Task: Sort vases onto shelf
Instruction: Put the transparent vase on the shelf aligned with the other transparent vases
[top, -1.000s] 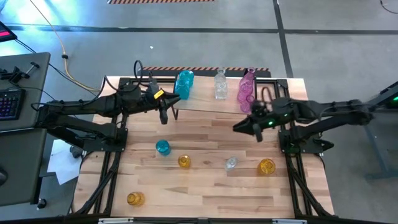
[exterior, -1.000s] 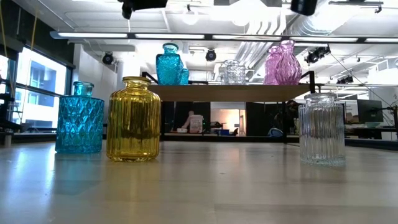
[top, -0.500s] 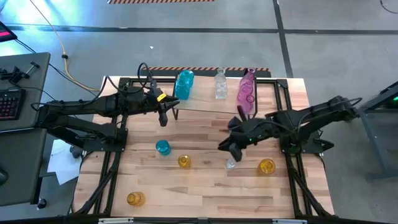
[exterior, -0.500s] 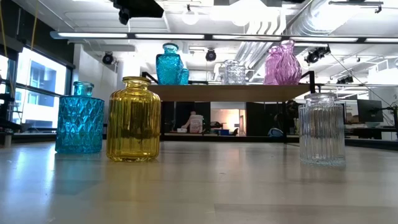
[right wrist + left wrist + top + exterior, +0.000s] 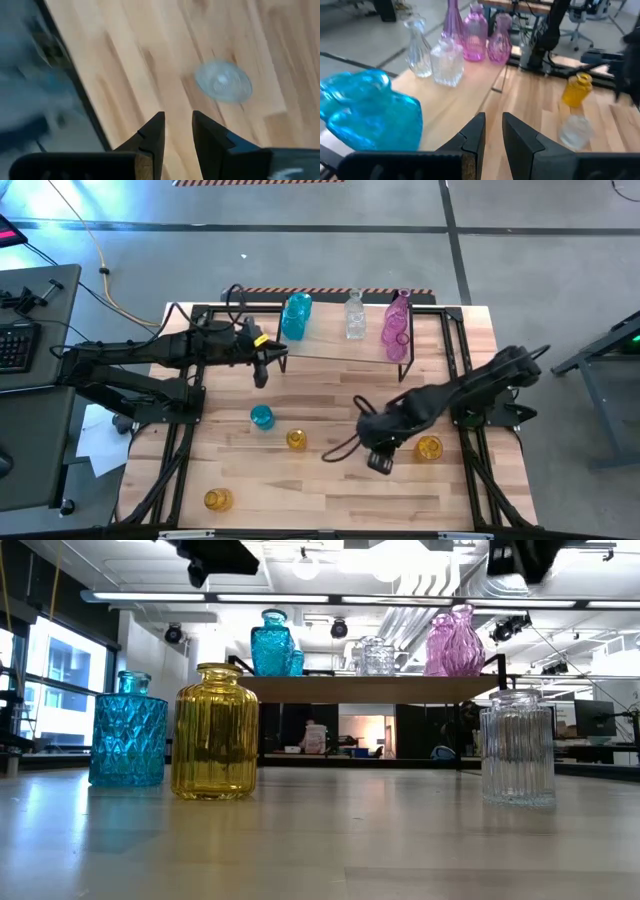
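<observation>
Both pincers [image 5: 490, 131] [image 5: 175, 131] apparently clear above table [image 5: 330, 480]

"What is up on the shelf [image 5: 340, 348]?"

"I see a blue vase [image 5: 296, 315], a clear bottle [image 5: 354, 315] and pink vases [image 5: 395, 326]. They all stand up straight in a row on the light wood board."

"And what is down on the table?"

"A small blue jar [image 5: 261, 417] stands just beside a yellow jar [image 5: 296, 440]. Another yellow jar [image 5: 429, 448] is far over on the other side. One more yellow one [image 5: 217, 500] sits alone near the front corner. A clear ribbed jar [image 5: 517, 760] stands upright too, and I see its round top [image 5: 223, 82] from above."
</observation>
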